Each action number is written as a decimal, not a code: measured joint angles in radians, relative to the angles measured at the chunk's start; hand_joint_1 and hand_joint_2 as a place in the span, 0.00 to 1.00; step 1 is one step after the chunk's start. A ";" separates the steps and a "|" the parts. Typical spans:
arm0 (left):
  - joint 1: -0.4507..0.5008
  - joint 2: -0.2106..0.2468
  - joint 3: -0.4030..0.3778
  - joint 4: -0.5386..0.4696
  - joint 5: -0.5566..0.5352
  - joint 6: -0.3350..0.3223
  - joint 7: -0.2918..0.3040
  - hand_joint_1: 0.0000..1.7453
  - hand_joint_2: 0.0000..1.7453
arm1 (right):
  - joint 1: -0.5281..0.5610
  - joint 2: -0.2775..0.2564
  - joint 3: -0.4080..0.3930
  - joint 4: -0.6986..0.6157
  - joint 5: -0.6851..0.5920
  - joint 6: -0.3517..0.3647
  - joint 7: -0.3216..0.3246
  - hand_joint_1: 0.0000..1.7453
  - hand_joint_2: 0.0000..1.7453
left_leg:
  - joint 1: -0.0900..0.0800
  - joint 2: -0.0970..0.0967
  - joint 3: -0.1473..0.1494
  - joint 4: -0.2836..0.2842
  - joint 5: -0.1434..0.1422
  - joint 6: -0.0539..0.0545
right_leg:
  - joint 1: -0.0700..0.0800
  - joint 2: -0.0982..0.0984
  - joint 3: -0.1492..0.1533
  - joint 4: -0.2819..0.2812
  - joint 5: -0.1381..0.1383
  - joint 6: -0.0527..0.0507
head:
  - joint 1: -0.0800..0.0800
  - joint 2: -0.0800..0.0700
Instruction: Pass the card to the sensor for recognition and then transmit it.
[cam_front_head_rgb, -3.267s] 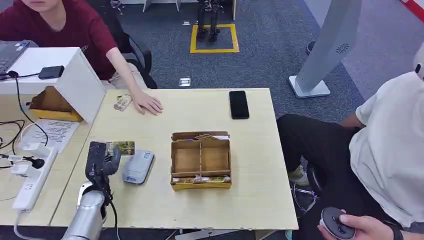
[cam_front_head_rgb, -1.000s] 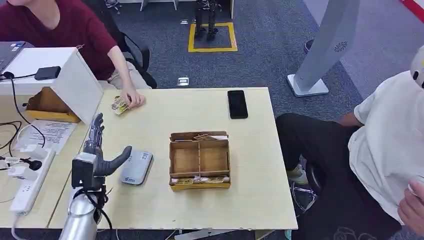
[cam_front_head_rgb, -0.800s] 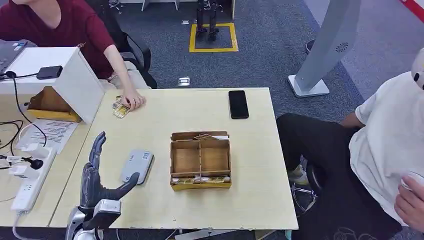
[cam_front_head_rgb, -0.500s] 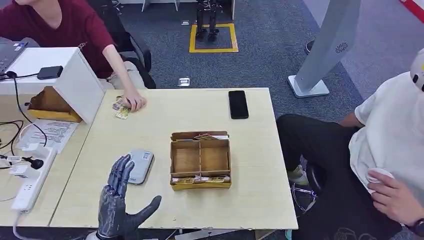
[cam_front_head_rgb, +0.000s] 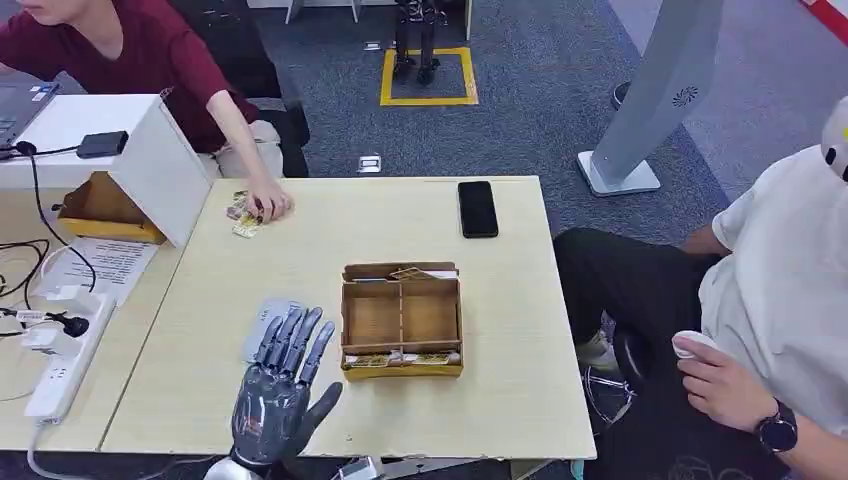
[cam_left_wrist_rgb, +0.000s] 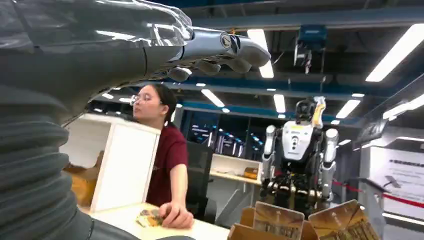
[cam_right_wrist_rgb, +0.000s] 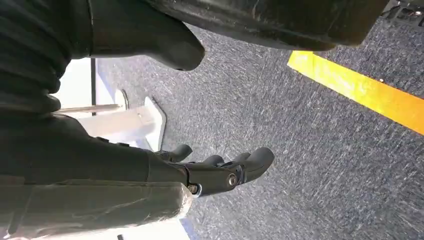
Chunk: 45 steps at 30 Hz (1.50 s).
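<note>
While the robot's dark grey left hand (cam_front_head_rgb: 277, 392) hovers palm-down over the near left part of the pale wooden table (cam_front_head_rgb: 500, 380), its fingers are spread apart and hold nothing. Partly hidden behind those fingers lies the grey rounded card sensor (cam_front_head_rgb: 262, 327), flat on the table just left of the brown cardboard tray with compartments (cam_front_head_rgb: 401, 320); upright cards stand along the tray's near and far walls. At the far left corner of the table a person in a dark red top rests a hand (cam_front_head_rgb: 270, 204) on a small patterned card (cam_front_head_rgb: 244, 224), well apart from the sensor. A black phone (cam_front_head_rgb: 477, 208) lies flat near the far right edge. At the right, a seated person in a white shirt holds a small white object. In the right wrist view, the right hand (cam_right_wrist_rgb: 220, 170) hangs over grey carpet, fingers open and holding nothing.
</note>
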 joint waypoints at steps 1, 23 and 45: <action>-0.025 0.008 -0.016 0.021 0.000 0.000 0.050 0.00 1.00 | 0.000 0.000 0.000 0.000 0.003 0.002 0.001 0.00 1.00 | 0.000 0.000 0.000 0.000 0.000 0.000 | 0.000 0.000 0.000 0.000 0.001 0.000 | 0.000 0.000; -0.162 -0.031 -0.076 0.281 0.025 0.001 -0.008 0.00 1.00 | -0.003 0.000 0.002 0.000 0.026 0.011 0.002 0.00 1.00 | 0.000 0.001 -0.001 0.000 0.000 0.000 | 0.000 0.001 -0.001 0.000 0.002 -0.001 | 0.000 0.000; -0.163 -0.081 0.051 0.305 0.000 0.001 0.008 0.00 1.00 | -0.003 0.000 0.002 -0.001 0.035 0.012 0.001 0.00 1.00 | 0.000 0.001 -0.001 0.000 0.000 0.000 | 0.000 0.001 -0.001 0.000 0.002 -0.001 | 0.000 0.000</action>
